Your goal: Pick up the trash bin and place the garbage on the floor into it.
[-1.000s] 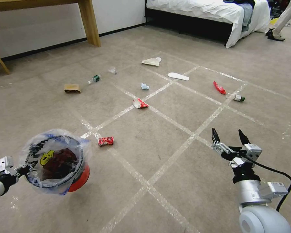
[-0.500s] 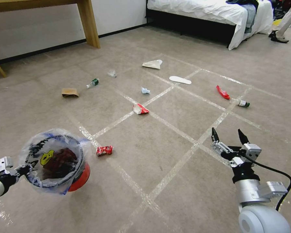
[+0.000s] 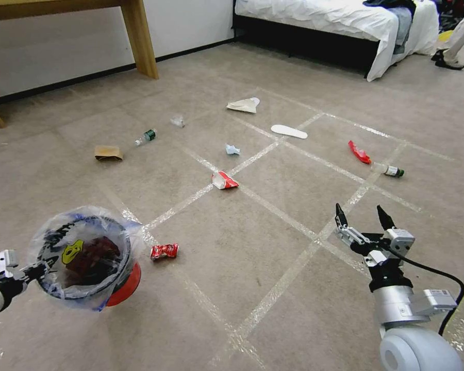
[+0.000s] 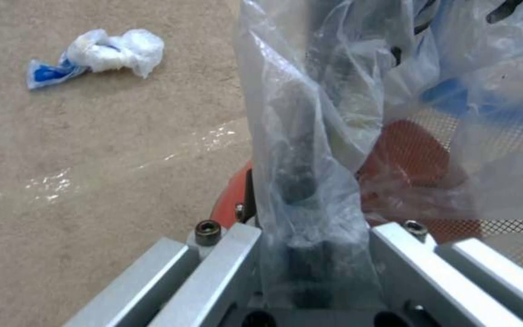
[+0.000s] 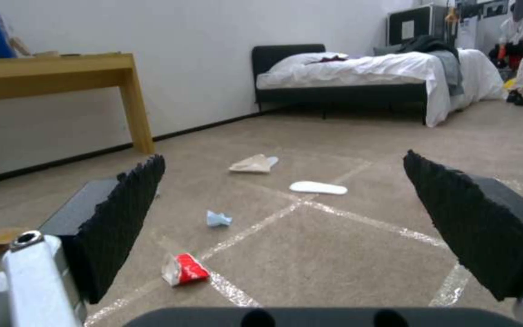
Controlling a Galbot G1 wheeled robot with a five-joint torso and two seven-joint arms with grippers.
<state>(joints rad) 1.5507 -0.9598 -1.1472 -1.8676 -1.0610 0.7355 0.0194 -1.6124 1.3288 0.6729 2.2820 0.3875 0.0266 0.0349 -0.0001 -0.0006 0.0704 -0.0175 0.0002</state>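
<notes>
At near left, the left gripper [image 3: 36,269] clamped the trash bin [image 3: 87,257] by its rim (light, flimsy-lined, best held there), the right gripper [image 3: 362,219] spread wide.

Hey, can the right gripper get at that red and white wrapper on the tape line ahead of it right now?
Probably yes. The right gripper is open and empty, and bare floor lies between it and the red and white wrapper. It looks far, though, so the base may need to drive closer.
</notes>
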